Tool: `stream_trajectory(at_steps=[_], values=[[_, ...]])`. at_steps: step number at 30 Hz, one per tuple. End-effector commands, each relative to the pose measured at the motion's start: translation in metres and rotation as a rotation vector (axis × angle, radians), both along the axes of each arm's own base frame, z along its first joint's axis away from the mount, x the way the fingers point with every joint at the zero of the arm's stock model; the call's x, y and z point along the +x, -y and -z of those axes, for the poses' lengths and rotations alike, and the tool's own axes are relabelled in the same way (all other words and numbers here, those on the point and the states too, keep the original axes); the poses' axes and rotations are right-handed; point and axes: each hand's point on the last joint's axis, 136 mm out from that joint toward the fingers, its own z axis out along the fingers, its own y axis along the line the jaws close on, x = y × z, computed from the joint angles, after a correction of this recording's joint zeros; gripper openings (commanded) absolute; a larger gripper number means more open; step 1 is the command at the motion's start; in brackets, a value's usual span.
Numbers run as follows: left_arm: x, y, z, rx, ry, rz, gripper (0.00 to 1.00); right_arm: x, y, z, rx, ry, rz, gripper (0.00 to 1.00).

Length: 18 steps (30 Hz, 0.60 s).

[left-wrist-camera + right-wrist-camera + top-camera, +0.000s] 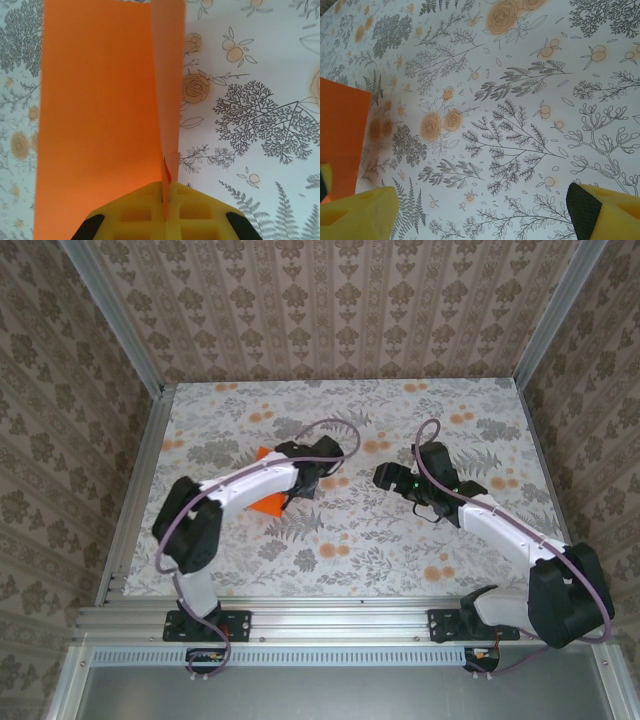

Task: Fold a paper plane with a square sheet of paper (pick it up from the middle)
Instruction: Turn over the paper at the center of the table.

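The square sheet of paper (95, 100) is bright orange and folded. One broad part lies flat on the left, and a narrow flap (169, 75) stands upright along a crease. My left gripper (167, 192) is shut on the near end of that crease, its yellow fingers (130, 212) pressed together. From above, the sheet (267, 504) pokes out on both sides of the left gripper (300, 478). My right gripper (383, 477) hovers to the right of it, apart from the paper. In its own view the right gripper (482, 220) is open with nothing between its fingers, and the sheet's edge (340, 135) shows at far left. The paper plane is not finished yet.
A floral-printed tabletop (400, 540) spreads under both arms, with pale orange flower blotches (437, 125). Aluminium rails (130, 490) and patterned walls close in the left, right and back. The arm bases (210, 620) sit at the near edge.
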Motion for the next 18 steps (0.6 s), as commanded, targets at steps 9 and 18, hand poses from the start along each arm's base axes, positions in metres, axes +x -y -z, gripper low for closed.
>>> stream_trajectory(at_steps=[9,18], values=[[-0.016,0.063,0.042,-0.001,-0.091,0.084,0.13,-0.008,0.022,0.008,-0.021,-0.035,0.086,0.90],[-0.027,0.091,0.062,-0.140,-0.189,0.105,0.27,-0.009,0.027,0.012,-0.007,-0.056,0.113,0.89]])
